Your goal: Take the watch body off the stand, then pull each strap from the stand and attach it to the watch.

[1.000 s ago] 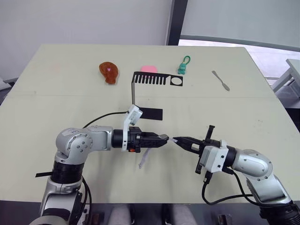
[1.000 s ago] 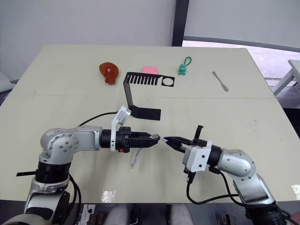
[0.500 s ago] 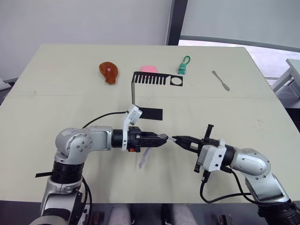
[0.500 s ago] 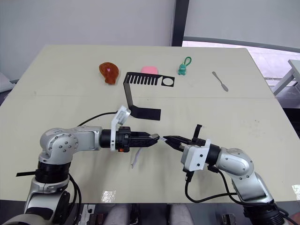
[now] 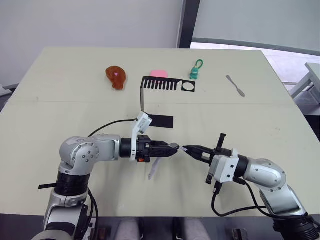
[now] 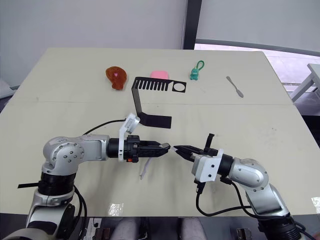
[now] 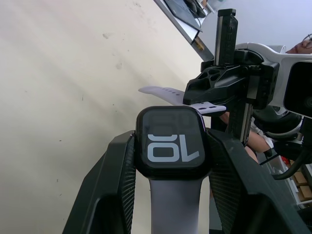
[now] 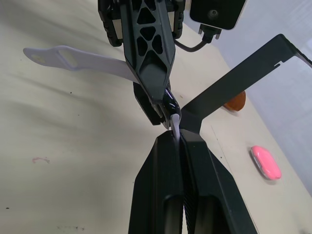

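Above the near part of the table (image 5: 260,125), my left gripper (image 5: 173,148) squeezes the watch body (image 7: 171,143), with one strap (image 5: 153,169) hanging from it. My right gripper (image 5: 188,149) pinches the other strap (image 8: 174,122), almost touching the watch. Farther back the stand (image 5: 162,85) sits bare.

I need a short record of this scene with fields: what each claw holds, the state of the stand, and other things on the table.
left claw: shut on the watch body, one strap already hanging from it
right claw: shut on the second strap, its end at the watch body
stand: upright on the table, slots bare
other things: brown item, pink item, green keychain, grey tool
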Controlling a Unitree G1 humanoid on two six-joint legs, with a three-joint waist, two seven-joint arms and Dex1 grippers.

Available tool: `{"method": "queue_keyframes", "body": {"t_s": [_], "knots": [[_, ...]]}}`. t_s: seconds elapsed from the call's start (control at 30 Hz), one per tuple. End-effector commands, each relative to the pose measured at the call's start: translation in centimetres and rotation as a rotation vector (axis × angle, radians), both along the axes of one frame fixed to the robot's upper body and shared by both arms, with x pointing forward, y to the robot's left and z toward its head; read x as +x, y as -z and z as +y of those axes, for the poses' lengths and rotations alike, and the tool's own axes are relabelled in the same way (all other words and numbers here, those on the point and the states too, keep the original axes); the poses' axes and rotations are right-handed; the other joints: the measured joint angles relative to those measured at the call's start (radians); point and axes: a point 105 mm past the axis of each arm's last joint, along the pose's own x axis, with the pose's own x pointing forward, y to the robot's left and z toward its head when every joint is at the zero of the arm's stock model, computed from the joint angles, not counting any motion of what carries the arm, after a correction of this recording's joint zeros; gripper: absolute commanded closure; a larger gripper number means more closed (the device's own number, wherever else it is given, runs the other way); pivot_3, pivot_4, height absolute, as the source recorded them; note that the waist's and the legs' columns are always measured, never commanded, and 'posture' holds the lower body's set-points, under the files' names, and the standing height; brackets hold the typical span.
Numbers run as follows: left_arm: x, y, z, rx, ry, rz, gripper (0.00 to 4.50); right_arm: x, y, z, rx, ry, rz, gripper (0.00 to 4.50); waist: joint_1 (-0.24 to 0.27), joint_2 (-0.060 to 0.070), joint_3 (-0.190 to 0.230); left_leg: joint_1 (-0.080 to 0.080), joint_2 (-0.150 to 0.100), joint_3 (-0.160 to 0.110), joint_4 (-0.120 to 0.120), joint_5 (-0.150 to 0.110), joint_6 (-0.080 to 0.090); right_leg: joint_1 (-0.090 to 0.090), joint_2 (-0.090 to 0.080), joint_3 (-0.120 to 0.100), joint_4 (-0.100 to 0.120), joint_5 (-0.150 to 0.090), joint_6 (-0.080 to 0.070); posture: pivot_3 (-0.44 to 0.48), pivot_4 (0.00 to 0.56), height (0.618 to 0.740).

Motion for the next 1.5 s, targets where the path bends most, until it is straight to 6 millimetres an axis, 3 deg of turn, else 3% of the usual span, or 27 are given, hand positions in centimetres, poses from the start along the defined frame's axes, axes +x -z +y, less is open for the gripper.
{"method": "queue_keyframes", "body": {"t_s": [0.03, 1.5], "knots": [[-0.94, -0.65, -1.17, -0.018, 0.068, -0.021, 2.89, -0.47, -1.17, 0.88, 0.032, -0.038, -0.052, 4.5, 0.0, 0.0, 0.0, 0.0, 0.0, 0.0, 0.0, 0.0, 0.0, 0.0, 0.0, 0.0, 0.0, 0.0, 0.0, 0.0, 0.15, 0.74], [-0.85, -0.04, -1.9, 0.019, 0.057, -0.026, 2.89, 0.07, -1.32, 1.63, 0.017, -0.031, -0.062, 4.5, 0.0, 0.0, 0.0, 0.0, 0.0, 0.0, 0.0, 0.0, 0.0, 0.0, 0.0, 0.0, 0.0, 0.0, 0.0, 0.0, 0.15, 0.74]]}}
